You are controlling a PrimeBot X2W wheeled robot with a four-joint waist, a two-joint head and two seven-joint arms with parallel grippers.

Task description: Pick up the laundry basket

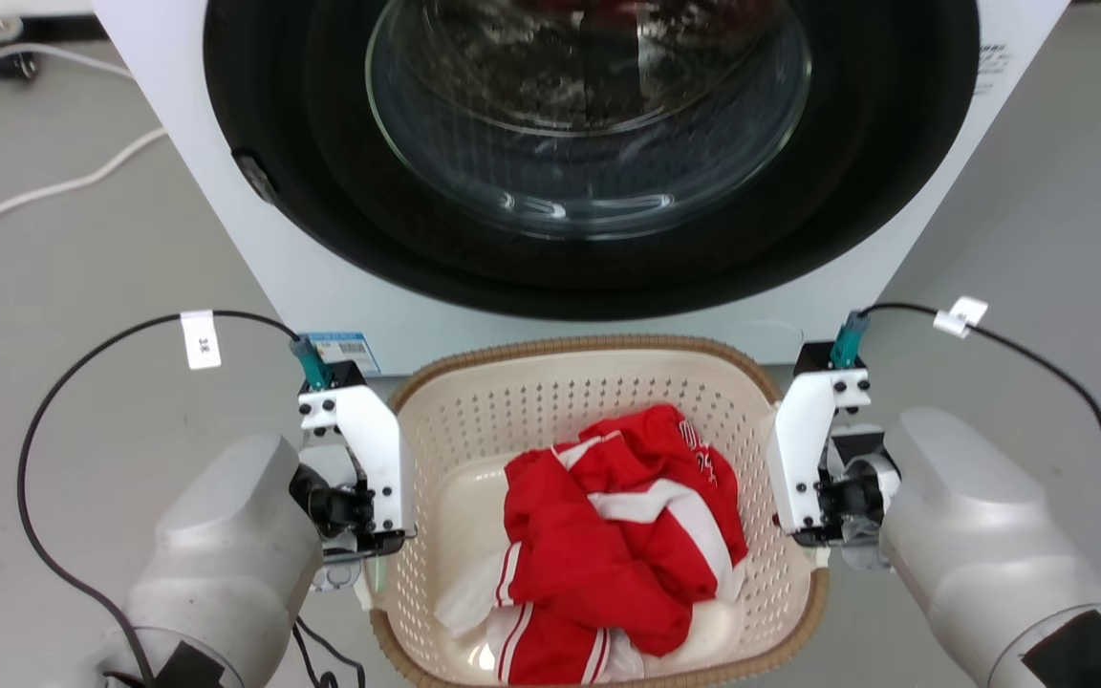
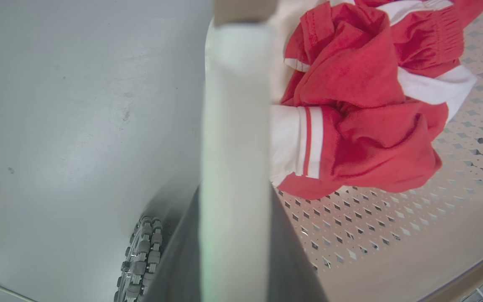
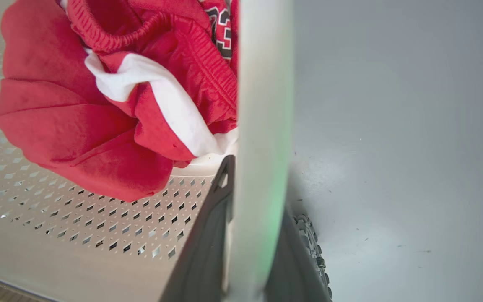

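The laundry basket (image 1: pixel 570 346) is cream perforated plastic with a brown woven-look rim. It sits low in the head view, right in front of the washing machine, and holds crumpled red and white clothes (image 1: pixel 627 516). My left gripper (image 1: pixel 374 564) is at its left side, my right gripper (image 1: pixel 813 545) at its right side. In the left wrist view a white handle bar (image 2: pixel 235 105) runs up between my left gripper's (image 2: pixel 235 197) dark fingers, which press against it. The right wrist view shows my right gripper (image 3: pixel 258 180) closed the same way on the other white handle (image 3: pixel 264 84).
The white washing machine (image 1: pixel 321 277) with its round dark glass door (image 1: pixel 589 115) stands directly behind the basket. White cables (image 1: pixel 53 186) lie on the grey floor at the far left. Bare grey floor (image 1: pixel 1038 239) lies to either side.
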